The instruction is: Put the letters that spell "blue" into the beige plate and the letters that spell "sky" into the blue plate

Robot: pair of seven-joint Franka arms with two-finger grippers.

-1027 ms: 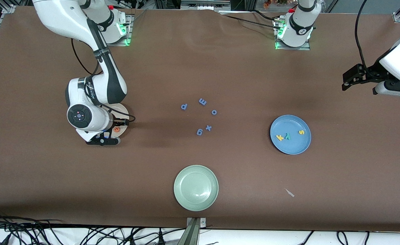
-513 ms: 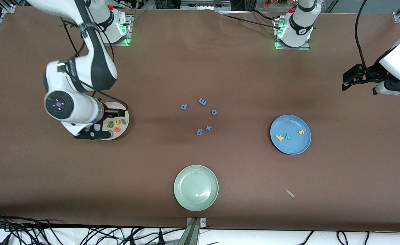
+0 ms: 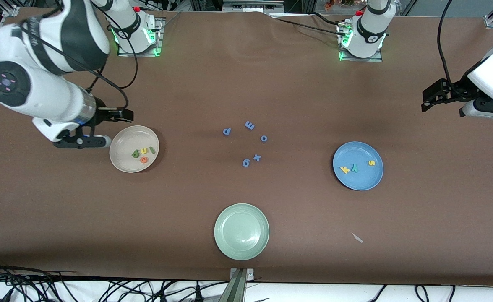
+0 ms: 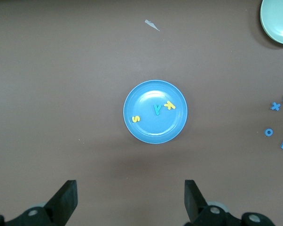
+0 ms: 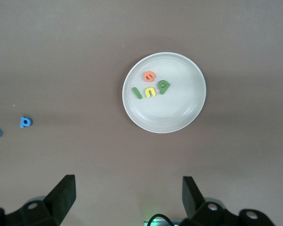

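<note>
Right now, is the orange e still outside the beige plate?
No, the orange e lies in the beige plate beside the other three letters.

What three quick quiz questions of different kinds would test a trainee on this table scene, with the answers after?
1. True or false: the orange e lies in the beige plate.
2. How many letters lie in the blue plate?
3. Which plate holds nothing: A beige, B blue, C green?

Key
1. True; it lies with the b, u and l.
2. Three: s, k, y.
3. C. The open right gripper is beside the beige plate; the open left gripper waits at its end of the table.
</note>
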